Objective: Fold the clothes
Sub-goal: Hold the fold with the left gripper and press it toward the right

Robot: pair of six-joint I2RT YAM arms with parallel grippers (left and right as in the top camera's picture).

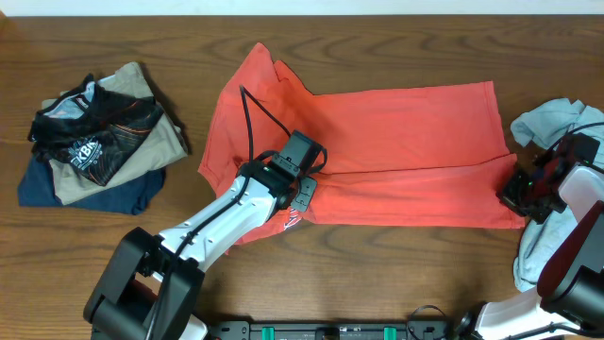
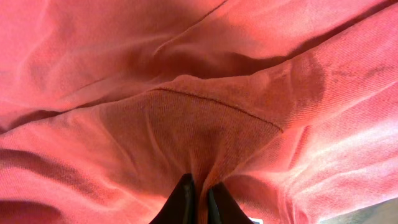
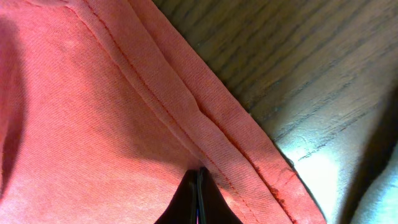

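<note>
The coral-red T-shirt (image 1: 377, 151) lies spread across the middle of the table, its lower part doubled over into a long band. My left gripper (image 1: 304, 186) sits on the shirt's lower left part. In the left wrist view its fingertips (image 2: 185, 194) are shut, with a ridge of the red T-shirt (image 2: 186, 118) pinched between them. My right gripper (image 1: 517, 192) is at the shirt's lower right corner. Its jaws are shut on the stitched hem (image 3: 186, 106) of the red T-shirt (image 3: 93, 124). A pale grey-blue shirt (image 1: 555, 117) lies crumpled at the right edge, partly under the right arm.
A pile of dark, tan and blue garments (image 1: 94, 140) sits at the far left. A black cable (image 1: 255, 113) runs over the red shirt to the left arm. Bare wooden table (image 1: 396, 47) shows behind and in front of the shirt.
</note>
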